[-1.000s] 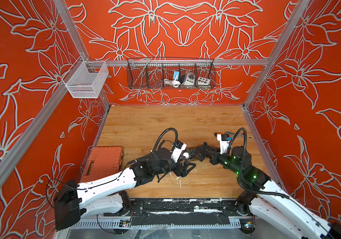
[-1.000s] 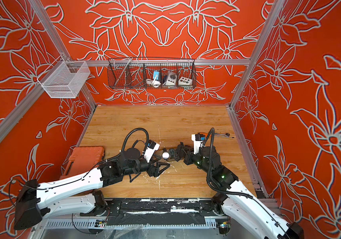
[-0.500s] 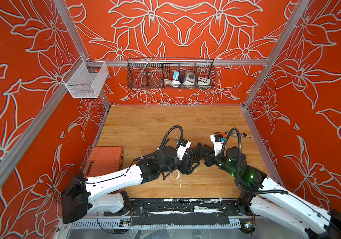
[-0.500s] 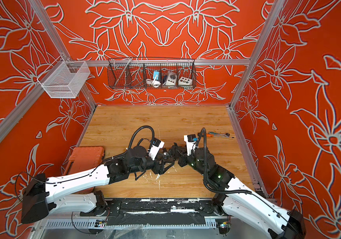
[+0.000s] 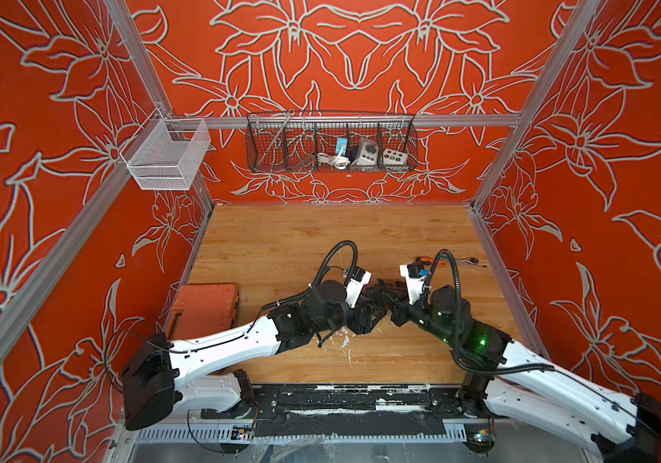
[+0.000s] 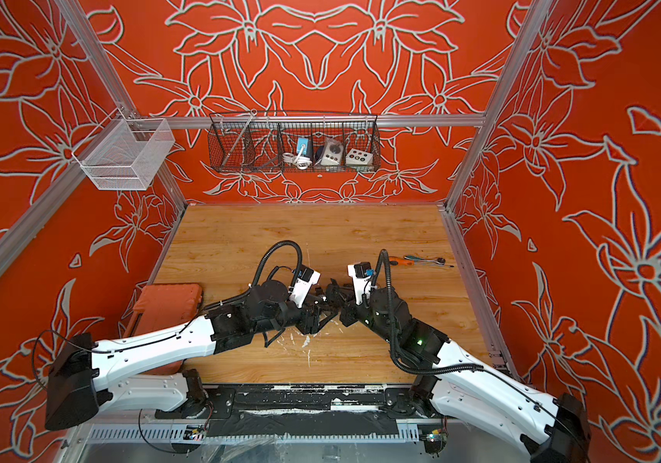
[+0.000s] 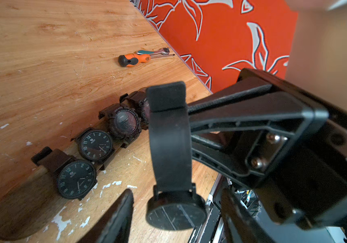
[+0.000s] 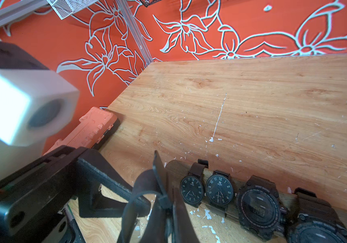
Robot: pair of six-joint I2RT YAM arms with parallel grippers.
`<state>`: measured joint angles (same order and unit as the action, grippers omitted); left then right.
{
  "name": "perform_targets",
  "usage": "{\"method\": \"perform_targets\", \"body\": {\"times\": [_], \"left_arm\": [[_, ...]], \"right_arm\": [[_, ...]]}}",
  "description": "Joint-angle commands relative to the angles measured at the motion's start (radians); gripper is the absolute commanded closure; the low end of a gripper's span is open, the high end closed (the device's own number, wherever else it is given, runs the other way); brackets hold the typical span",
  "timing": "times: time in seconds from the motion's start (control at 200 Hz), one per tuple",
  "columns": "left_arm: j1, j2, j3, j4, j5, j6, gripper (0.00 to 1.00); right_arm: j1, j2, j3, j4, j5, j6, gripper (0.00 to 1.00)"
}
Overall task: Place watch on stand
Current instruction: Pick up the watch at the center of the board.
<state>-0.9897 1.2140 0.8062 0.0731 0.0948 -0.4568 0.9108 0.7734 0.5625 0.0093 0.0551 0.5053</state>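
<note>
**A:** Right gripper first. What does the left wrist view give?

**B:** It is pressed together on the strap of the watch, and the round case hangs below the grip. The left gripper is spread, with its fingers on either side of that case and apart from it.

**A:** And the stand?

**B:** It lies on the table close by. A row of watches, four dark ones, sits along it, and one rounded end is bare.

**A:** Right wrist view?

**B:** The same pinch on the strap. The held watch hangs near the stand's bare end, and the tool case lies well beyond.

**A:** Both top views?

**B:** The left arm and right arm meet just off the table's middle, toward 5 o'clock. The stand is mostly hidden under the wrists. The tool case sits at 9 o'clock. A screwdriver and a wrench lie side by side at 2 o'clock.
</note>
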Motion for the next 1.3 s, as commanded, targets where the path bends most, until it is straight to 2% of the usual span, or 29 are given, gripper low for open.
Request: {"method": "perform_targets", "body": {"times": [0.0, 0.34, 0.545, 0.796, 1.236, 1.296], "left_arm": [[-0.007, 0.009, 0.031, -0.026, -0.017, 0.008, 0.38], [-0.007, 0.033, 0.040, -0.034, -0.014, 0.002, 0.39], [-0.007, 0.023, 0.037, -0.033, -0.015, 0.005, 0.46], [-0.007, 0.010, 0.030, -0.025, -0.017, 0.000, 0.42], [-0.007, 0.005, 0.025, -0.016, -0.018, 0.001, 0.47], [-0.007, 0.004, 0.025, -0.016, -0.018, 0.001, 0.51]], "right_arm": [[0.013, 0.000, 0.046, 0.035, 0.040, -0.023, 1.00], [0.030, 0.011, 0.053, 0.038, 0.052, -0.028, 1.00], [0.038, 0.019, 0.054, 0.040, 0.055, -0.031, 1.00], [0.043, 0.027, 0.051, 0.045, 0.063, -0.036, 1.00], [0.048, 0.032, 0.049, 0.045, 0.067, -0.041, 1.00], [0.048, 0.031, 0.046, 0.046, 0.069, -0.040, 1.00]]}}
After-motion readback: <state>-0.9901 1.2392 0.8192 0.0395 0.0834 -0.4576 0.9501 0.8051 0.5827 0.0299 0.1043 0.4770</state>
